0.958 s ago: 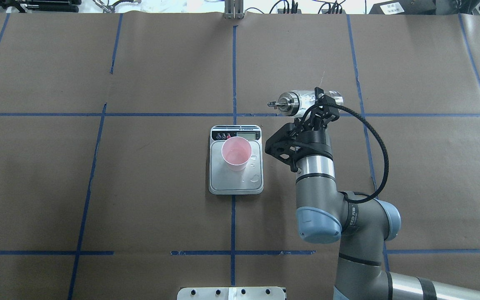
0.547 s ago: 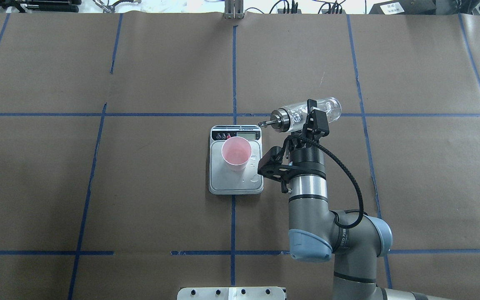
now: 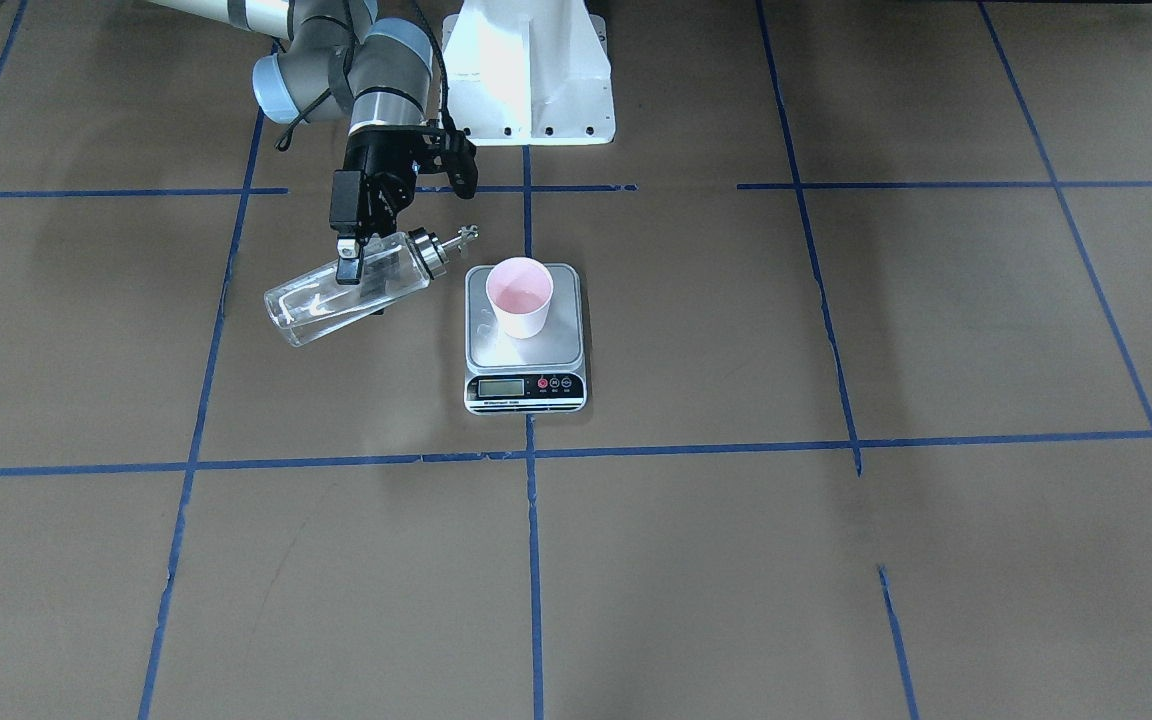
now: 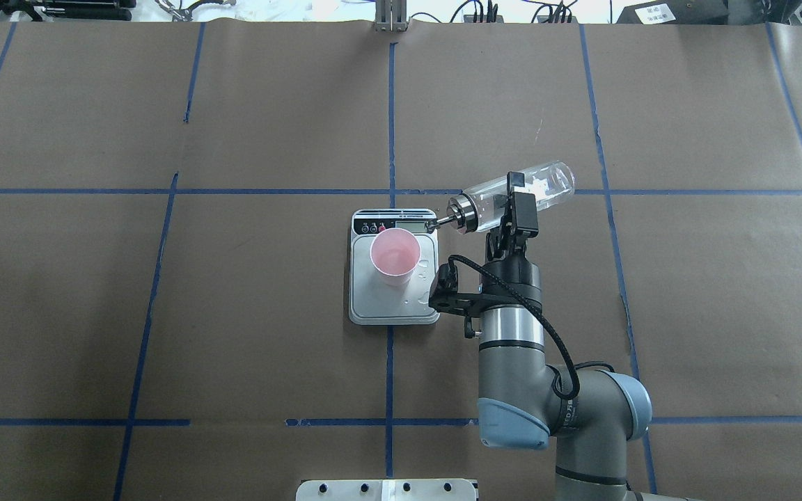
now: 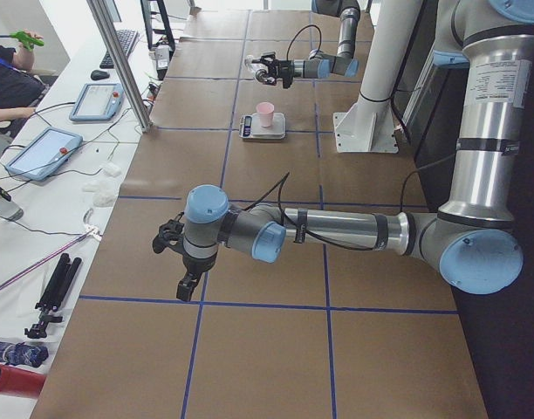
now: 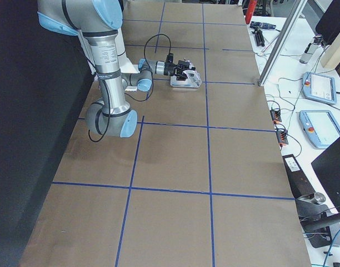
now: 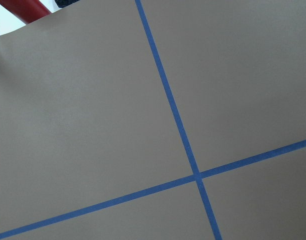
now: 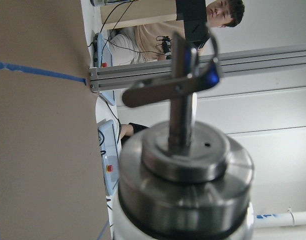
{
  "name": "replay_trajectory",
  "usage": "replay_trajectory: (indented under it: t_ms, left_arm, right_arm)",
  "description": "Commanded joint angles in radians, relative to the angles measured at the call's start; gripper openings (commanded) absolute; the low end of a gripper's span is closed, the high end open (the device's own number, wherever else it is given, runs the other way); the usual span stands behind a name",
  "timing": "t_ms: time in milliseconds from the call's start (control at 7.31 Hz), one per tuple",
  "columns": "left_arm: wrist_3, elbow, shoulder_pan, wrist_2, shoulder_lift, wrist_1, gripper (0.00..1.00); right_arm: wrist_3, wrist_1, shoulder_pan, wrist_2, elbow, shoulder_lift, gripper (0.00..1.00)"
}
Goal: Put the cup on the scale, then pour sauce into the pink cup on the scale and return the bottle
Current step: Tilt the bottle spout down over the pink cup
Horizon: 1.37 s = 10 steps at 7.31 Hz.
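The pink cup (image 4: 395,255) stands upright on the scale (image 4: 387,306), toward its display end; it also shows in the front view (image 3: 520,296) on the scale (image 3: 496,348). My right gripper (image 4: 518,197) is shut on the clear bottle (image 4: 544,182), held in the air just right of the scale and lying near horizontal. Its metal spout (image 4: 436,224) points at the scale's far right corner, short of the cup. No stream of sauce shows. The right wrist view shows the collar and spout (image 8: 185,170) close up. My left gripper (image 5: 187,281) hangs far off; I cannot tell if it is open.
Drops of liquid (image 4: 425,298) lie on the scale's platform right of the cup. Brown paper with blue tape lines (image 4: 390,118) covers the table. The robot's white base (image 3: 528,70) stands on the near side of the scale. Operators' tablets (image 5: 40,153) lie off the table's far edge.
My right gripper has carried the bottle nearer to me and towards the scale. The bottle has turned so its spout has come down to the scale's far right corner.
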Motion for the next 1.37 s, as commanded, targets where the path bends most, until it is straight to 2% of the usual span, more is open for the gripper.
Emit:
replay_trajectory:
  t_ms: [0,411,821,1232]
  left_arm:
    - [0.001,0.006,-0.001,0.0,-0.001,-0.012,1.0]
    - [0.001,0.006,-0.003,0.0,-0.001,-0.012,1.0]
    - [0.001,0.02,-0.003,0.0,-0.001,-0.015,1.0]
    - [0.0,0.02,-0.003,0.0,-0.001,-0.013,1.0]
  right_arm:
    - [-0.076,0.0,-0.005,-0.022,-0.007,0.0,0.0]
    - [-0.157,-0.002,-0.009,-0.025,-0.016,0.006,0.0]
    - [-0.168,-0.074,-0.009,-0.027,-0.016,0.055,0.0]
    - [-0.168,-0.075,-0.008,-0.035,-0.016,0.055,0.0]
